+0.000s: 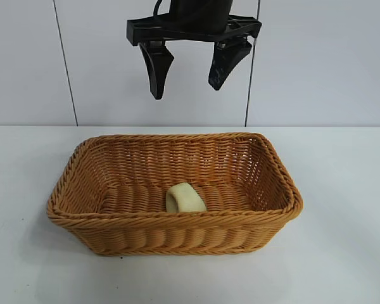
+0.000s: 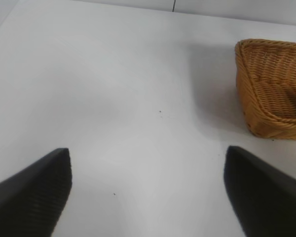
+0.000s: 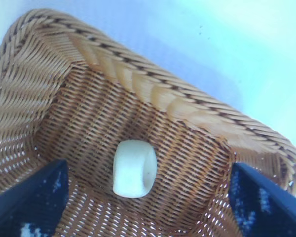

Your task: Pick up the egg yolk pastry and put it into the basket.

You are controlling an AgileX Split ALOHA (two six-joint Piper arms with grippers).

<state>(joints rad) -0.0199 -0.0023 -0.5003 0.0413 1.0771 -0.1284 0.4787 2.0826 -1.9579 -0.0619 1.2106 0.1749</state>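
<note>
No readable text — none in any view.
Basket, pastry, worktop and wall panels carry no labels, brands, numbers or signs — all surfaces plain.

Looks like a robot lab or test bench, not anyone's home. Plain white table, blank white panelled wall with thin dark seams behind it, no household clutter around. The only props are a wicker basket sitting on the tabletop and the pastry inside it, with a black robot gripper hanging above it. Pretty bare, staged setup.
</note>
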